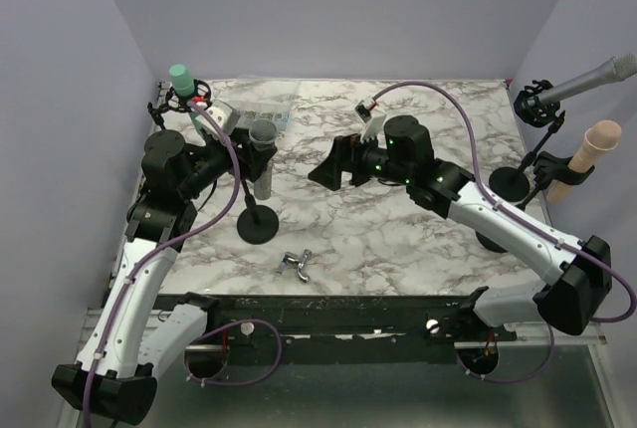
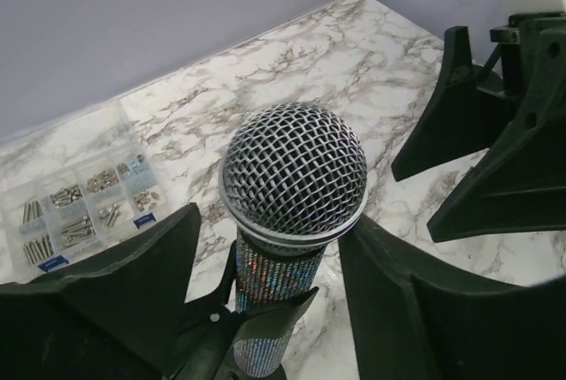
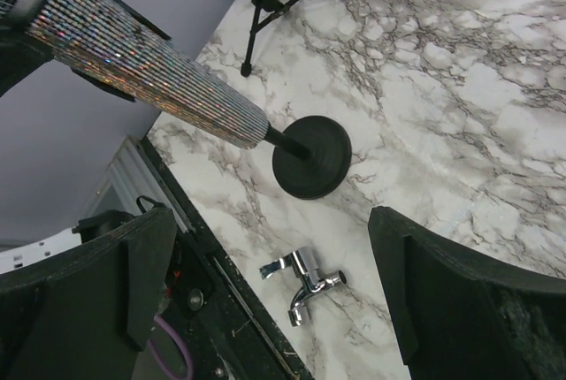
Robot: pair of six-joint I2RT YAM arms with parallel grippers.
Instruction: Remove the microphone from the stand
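The microphone [image 1: 263, 145] has a silver mesh head [image 2: 294, 171] and a glittery body [image 3: 141, 60]. It stands nearly upright in a black clip on a stand with a round black base [image 1: 258, 225], which also shows in the right wrist view [image 3: 309, 155]. My left gripper [image 2: 270, 225] is open, its jaws on either side of the microphone just below the head, with a gap showing on the left side. My right gripper [image 1: 328, 171] is open and empty. It hovers over the table's middle, right of the microphone, and also shows in the left wrist view [image 2: 495, 133].
A chrome faucet [image 1: 297, 265] lies near the front edge. A clear box of screws [image 2: 80, 203] sits at the back left. A green-headed microphone on a tripod [image 1: 180, 78] stands back left. A grey microphone [image 1: 589, 80] and a beige one [image 1: 589, 154] stand on the right.
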